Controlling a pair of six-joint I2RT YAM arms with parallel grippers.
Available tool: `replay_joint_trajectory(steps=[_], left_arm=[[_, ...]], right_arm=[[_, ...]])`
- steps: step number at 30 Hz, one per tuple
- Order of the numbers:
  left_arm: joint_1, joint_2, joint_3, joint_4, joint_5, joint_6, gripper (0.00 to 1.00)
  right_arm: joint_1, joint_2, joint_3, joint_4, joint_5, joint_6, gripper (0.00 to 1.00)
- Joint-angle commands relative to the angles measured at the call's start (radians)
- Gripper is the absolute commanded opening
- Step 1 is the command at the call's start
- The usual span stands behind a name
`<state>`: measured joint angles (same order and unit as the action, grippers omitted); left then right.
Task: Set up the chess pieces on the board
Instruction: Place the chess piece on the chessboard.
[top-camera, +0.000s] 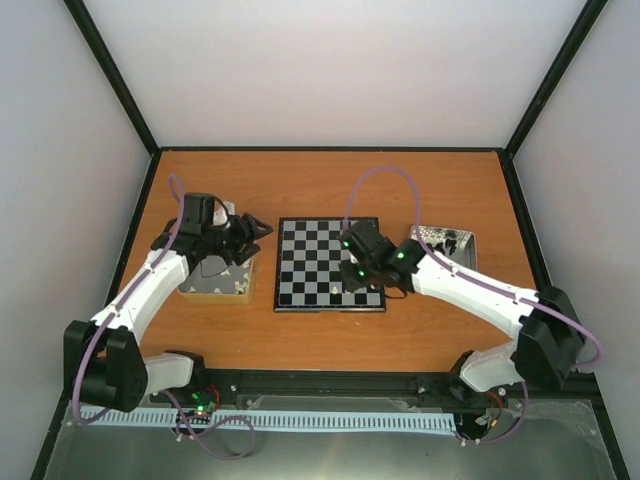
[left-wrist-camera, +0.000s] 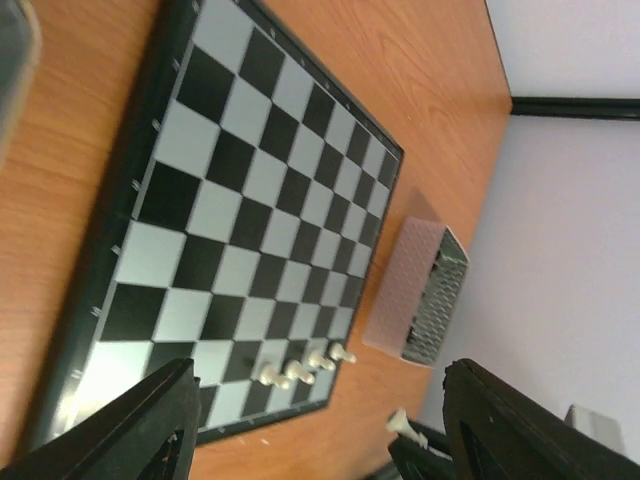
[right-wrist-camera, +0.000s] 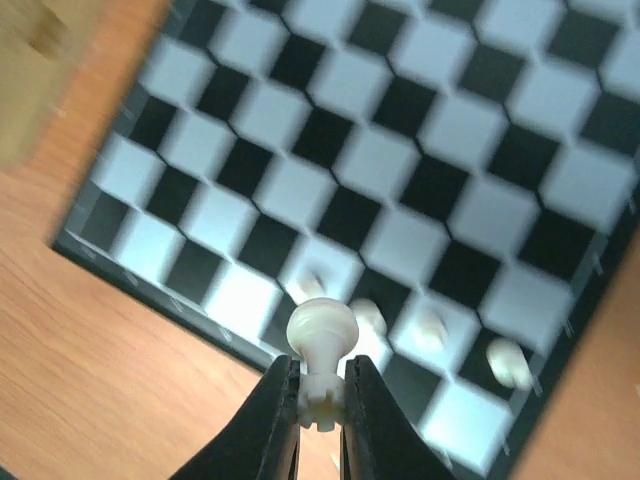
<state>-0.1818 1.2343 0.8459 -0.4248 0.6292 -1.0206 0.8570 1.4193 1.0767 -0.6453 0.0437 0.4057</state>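
Over the board's near right corner, a cream-white pawn (right-wrist-camera: 320, 335) is gripped by its head between the clenched fingers of the right gripper (right-wrist-camera: 320, 398), round base down, held above the squares. Four more white pieces (left-wrist-camera: 305, 367) are seen standing in a short row on the board (top-camera: 330, 262), close to its near edge and toward the right corner. Their shapes are too blurred in the right wrist view to be named. The board is laid flat at the middle of the table (top-camera: 330, 185). The left gripper (left-wrist-camera: 330, 440) is spread wide with nothing between its fingers. It is held off the board's left edge, by a shallow wooden-rimmed box (top-camera: 215, 285) that is set toward the table's left edge. A metal tin (top-camera: 445, 245) is placed toward the table's right edge, near the board's far right corner. Dark shapes can be made out inside it, too small to be told apart.
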Motion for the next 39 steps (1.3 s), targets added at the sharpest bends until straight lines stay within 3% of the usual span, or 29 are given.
replay_joint_trajectory(steps=[1, 7, 24, 39], left_arm=[[-0.004, -0.004, 0.073, -0.119, -0.164, 0.173, 0.67], [-0.004, 0.037, 0.072, -0.109, -0.143, 0.195, 0.67], [-0.003, 0.068, 0.086, -0.101, -0.137, 0.206, 0.66], [-0.001, 0.065, 0.090, -0.117, -0.156, 0.200, 0.66]], right_arm=[[-0.017, -0.073, -0.104, -0.256, 0.062, 0.124, 0.04], [-0.048, -0.095, -0.198, -0.275, 0.015, 0.209, 0.04], [-0.106, 0.075, -0.201, -0.085, 0.010, 0.135, 0.04], [-0.118, 0.093, -0.175, -0.160, -0.032, 0.109, 0.10]])
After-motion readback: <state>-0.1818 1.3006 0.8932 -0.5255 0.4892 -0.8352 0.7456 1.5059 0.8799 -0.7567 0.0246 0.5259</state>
